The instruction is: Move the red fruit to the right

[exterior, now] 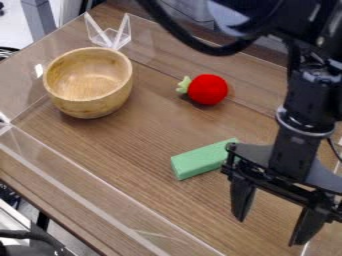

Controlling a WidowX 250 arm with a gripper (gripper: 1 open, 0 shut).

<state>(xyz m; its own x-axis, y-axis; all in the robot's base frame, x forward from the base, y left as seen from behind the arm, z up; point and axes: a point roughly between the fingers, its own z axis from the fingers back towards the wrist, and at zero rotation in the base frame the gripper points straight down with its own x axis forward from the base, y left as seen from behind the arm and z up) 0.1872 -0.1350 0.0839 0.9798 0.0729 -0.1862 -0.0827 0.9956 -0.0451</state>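
The red fruit [206, 90] lies on the wooden table [107, 160] near the middle back, its green leafy stem pointing left. My gripper [277, 218] hangs at the lower right, pointing down, well in front of and to the right of the fruit. Its two black fingers [243, 200] stand wide apart with nothing between them. The gripper is open and touches nothing that I can see.
A wooden bowl [88, 82] stands at the back left. A flat green block [205, 159] lies just left of my gripper. Clear plastic walls [54, 190] border the table at the left and front. Black cables hang over the back.
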